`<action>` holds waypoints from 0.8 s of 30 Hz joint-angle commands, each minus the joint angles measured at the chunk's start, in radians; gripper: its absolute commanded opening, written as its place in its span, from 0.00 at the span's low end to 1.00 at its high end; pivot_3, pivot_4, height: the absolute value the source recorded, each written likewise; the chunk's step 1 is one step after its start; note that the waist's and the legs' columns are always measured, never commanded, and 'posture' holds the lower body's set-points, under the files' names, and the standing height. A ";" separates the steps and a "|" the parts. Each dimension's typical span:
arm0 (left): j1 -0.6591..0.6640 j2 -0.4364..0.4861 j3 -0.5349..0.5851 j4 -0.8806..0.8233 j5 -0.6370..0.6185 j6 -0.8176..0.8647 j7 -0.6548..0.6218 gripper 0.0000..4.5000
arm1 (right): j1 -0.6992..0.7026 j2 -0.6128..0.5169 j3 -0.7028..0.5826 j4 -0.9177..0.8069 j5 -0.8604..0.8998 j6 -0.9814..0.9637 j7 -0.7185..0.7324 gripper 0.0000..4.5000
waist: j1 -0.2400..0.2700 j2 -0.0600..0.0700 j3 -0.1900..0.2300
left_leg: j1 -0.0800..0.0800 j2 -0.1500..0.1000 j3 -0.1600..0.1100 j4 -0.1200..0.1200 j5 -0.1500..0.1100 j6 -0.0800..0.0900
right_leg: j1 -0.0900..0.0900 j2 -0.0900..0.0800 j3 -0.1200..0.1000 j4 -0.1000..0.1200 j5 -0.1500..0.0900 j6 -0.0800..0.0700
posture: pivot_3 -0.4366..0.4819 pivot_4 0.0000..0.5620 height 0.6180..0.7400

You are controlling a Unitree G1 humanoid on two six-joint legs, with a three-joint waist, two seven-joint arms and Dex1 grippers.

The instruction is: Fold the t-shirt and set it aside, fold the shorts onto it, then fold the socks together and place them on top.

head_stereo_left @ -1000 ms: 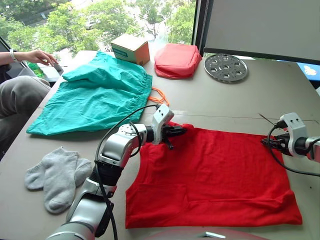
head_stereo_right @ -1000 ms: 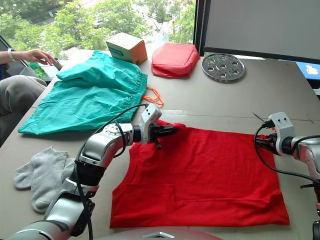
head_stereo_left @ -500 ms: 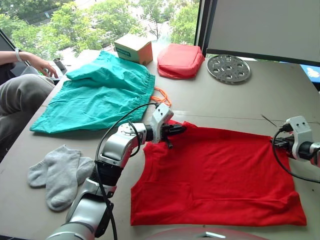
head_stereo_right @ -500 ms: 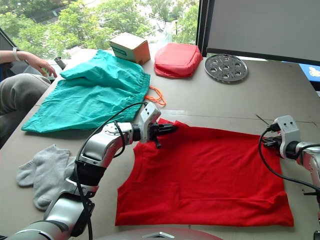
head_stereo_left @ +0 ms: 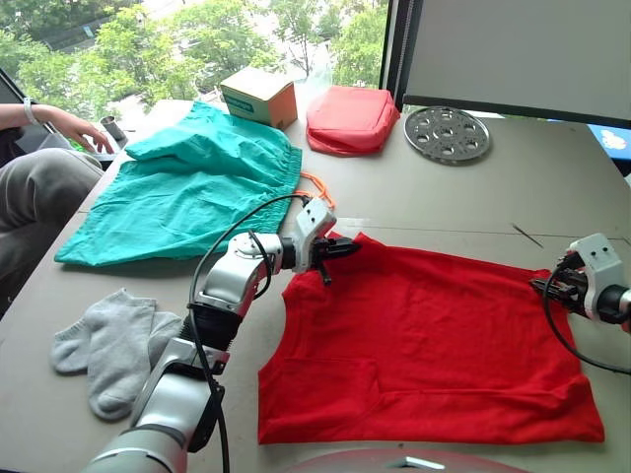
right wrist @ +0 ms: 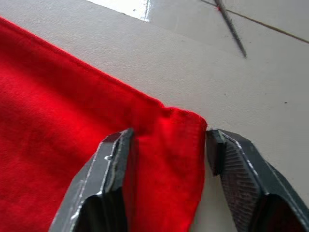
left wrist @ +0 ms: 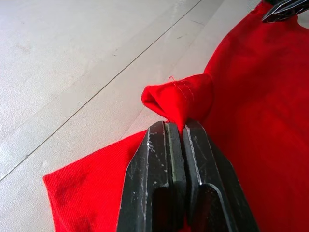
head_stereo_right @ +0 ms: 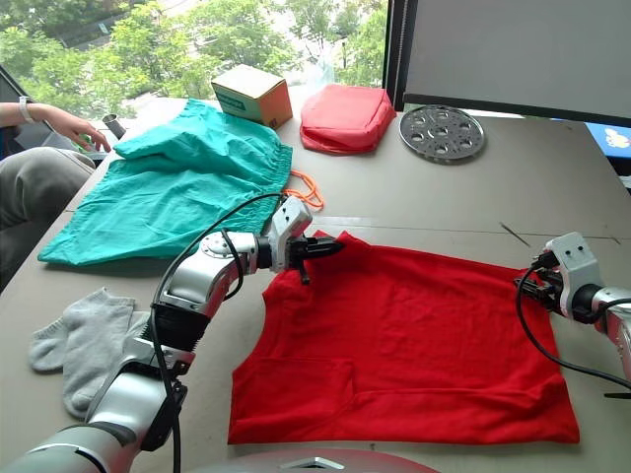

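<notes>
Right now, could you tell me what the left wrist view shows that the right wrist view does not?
The left wrist view shows the left gripper shut on a pinched fold of the t-shirt at a stitched corner. The right wrist view shows the right gripper open, its fingers straddling another corner of the shirt, with a thin dark stick lying beyond on the table. Both share red cloth lying on the pale tabletop.

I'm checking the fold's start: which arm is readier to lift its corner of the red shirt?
Left. The left gripper is already shut on a pinched corner of the t-shirt. The right gripper is open, its fingers straddling the far corner without gripping.
</notes>
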 commanded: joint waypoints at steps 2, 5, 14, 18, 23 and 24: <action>-0.006 -0.005 0.000 -0.038 0.002 -0.004 -0.009 0.00 | -0.052 0.022 -0.020 0.021 0.001 0.026 -0.030 0.64 | -0.002 0.000 0.000 | 0.000 0.000 0.000 0.000 0.000 0.000 | 0.000 0.000 0.000 0.000 0.000 0.000 | 0.48 0.27 0.99; 0.000 -0.007 0.001 -0.046 0.003 0.001 -0.010 0.00 | -0.086 0.031 -0.033 0.048 0.011 0.064 -0.040 0.64 | -0.005 0.000 0.000 | 0.000 0.000 0.000 0.000 0.000 0.000 | 0.000 0.000 0.000 0.000 0.000 0.000 | 0.48 0.27 0.99; 0.007 -0.014 0.005 -0.058 0.002 0.012 -0.003 0.00 | -0.089 0.014 -0.010 0.085 0.011 0.132 -0.023 0.64 | -0.005 0.000 0.000 | 0.000 0.000 0.000 0.000 0.000 0.000 | 0.000 -0.001 0.000 0.000 0.001 0.002 | 0.48 0.27 0.99; 0.010 -0.013 0.006 -0.064 0.002 0.015 -0.002 0.00 | -0.085 0.013 -0.011 0.084 0.011 0.134 -0.022 0.25 | -0.004 0.000 0.000 | 0.000 0.000 0.000 0.000 0.000 0.000 | 0.000 -0.001 0.000 0.000 0.001 0.002 | 0.48 0.27 0.99; 0.006 -0.010 0.008 -0.050 0.005 0.004 -0.006 0.00 | -0.063 0.008 -0.032 0.046 0.023 0.129 -0.010 0.00 | 0.000 0.000 0.000 | 0.000 0.000 0.000 0.000 0.000 0.000 | 0.000 -0.001 0.000 0.000 0.001 0.002 | 0.48 0.27 0.99; 0.004 -0.010 0.009 -0.046 0.006 -0.001 -0.006 0.00 | -0.059 0.008 -0.039 0.038 0.025 0.120 -0.007 0.00 | 0.002 0.000 0.000 | 0.000 0.000 0.000 0.000 0.000 0.000 | 0.000 -0.001 0.000 0.000 0.001 0.002 | 0.48 0.27 0.99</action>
